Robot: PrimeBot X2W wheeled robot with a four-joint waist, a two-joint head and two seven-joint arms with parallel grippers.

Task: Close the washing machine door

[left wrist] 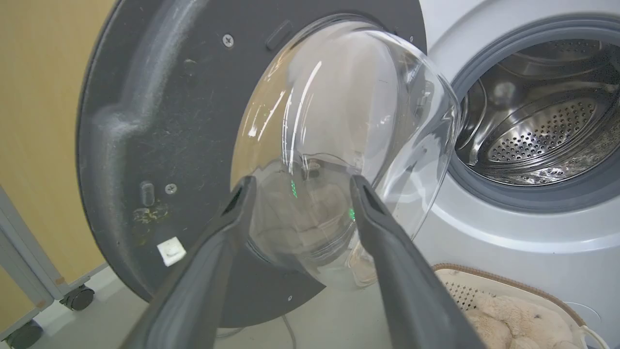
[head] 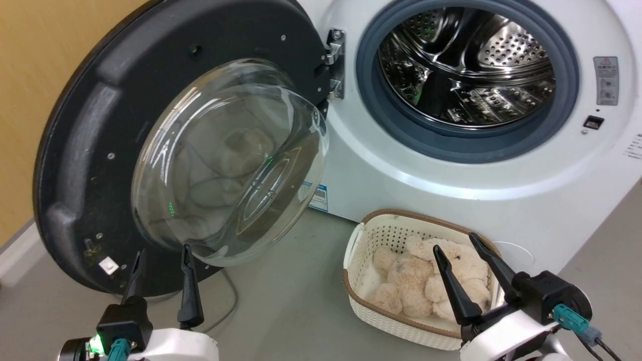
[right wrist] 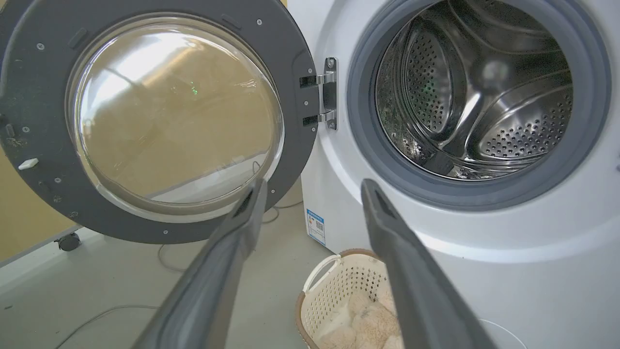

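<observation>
Here, washing machine door [head: 85, 150] wide open, left fingers [head: 189, 291] parted near its rim, right fingers [head: 455, 293] parted.

place: laundry corner | signs: front-loading washing machine [head: 381, 165], white basket [head: 351, 260] — grey floor [head: 291, 301], yellow wall [head: 30, 75]

Spread left gripper [left wrist: 301, 180] faces washing machine door [left wrist: 184, 121]

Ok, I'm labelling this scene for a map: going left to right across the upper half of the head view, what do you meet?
Yellow wall → washing machine door → metal hinge → steel drum of the washing machine → grey warning label.
</observation>
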